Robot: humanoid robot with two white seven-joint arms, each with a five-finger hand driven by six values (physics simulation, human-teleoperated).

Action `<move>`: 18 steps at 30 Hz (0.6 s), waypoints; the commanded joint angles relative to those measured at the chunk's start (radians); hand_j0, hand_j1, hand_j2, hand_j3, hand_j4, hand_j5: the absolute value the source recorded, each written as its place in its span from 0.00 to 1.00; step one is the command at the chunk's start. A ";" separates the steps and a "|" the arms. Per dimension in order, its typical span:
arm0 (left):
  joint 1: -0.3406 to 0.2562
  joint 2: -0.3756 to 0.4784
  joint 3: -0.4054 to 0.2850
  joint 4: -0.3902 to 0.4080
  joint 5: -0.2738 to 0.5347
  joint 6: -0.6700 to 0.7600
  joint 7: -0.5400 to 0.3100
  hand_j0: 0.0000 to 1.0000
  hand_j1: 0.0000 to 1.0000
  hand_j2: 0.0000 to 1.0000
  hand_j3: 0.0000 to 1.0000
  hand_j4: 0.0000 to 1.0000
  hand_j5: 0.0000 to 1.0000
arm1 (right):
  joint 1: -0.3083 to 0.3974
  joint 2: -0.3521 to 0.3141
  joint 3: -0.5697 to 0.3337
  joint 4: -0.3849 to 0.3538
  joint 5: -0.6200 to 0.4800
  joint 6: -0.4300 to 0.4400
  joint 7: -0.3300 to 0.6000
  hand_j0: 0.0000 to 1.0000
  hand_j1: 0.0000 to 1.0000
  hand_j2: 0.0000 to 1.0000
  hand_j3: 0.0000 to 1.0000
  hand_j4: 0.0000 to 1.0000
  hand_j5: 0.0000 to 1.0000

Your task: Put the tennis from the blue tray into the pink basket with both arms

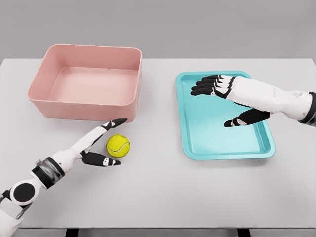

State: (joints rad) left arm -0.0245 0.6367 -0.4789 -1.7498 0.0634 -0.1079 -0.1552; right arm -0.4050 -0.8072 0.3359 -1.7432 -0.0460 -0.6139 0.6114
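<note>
The tennis ball (118,145) sits on the bench (163,192), just in front of the pink basket (86,106), cradled between the left hand (102,143)'s spread fingers, not clasped. The right hand (232,101) hovers released over the blue tray (197,148), well apart.

A pale grey tabletop (163,197) spans nearly the full width of the scene, its far edge running straight beneath a plain grey wall (197,24). Soft, even light falls from above, leaving only faint shadows. Dark supports (71,232) show below the near edge, against a grey floor.
</note>
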 commanded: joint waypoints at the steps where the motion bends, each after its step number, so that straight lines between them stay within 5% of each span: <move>1: -0.002 0.000 -0.004 0.000 0.001 0.017 0.000 0.98 0.98 0.98 0.98 0.98 0.98 | 0.000 0.002 0.000 0.001 -0.008 0.003 -0.001 1.00 1.00 1.00 1.00 1.00 1.00; 10: -0.002 0.001 -0.021 0.000 0.001 0.025 0.003 0.82 0.82 0.82 0.82 0.82 0.82 | -0.002 0.017 0.000 -0.001 -0.008 0.003 -0.001 1.00 1.00 1.00 1.00 1.00 1.00; 18: 0.008 0.003 -0.020 -0.005 0.004 0.008 0.003 0.48 0.48 0.48 0.48 0.48 0.48 | -0.002 0.019 0.002 -0.001 -0.008 0.003 -0.001 1.00 1.00 1.00 1.00 1.00 1.00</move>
State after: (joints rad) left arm -0.0169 0.6386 -0.4992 -1.7525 0.0659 -0.0948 -0.1516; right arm -0.4080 -0.7883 0.3376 -1.7441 -0.0461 -0.6139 0.6114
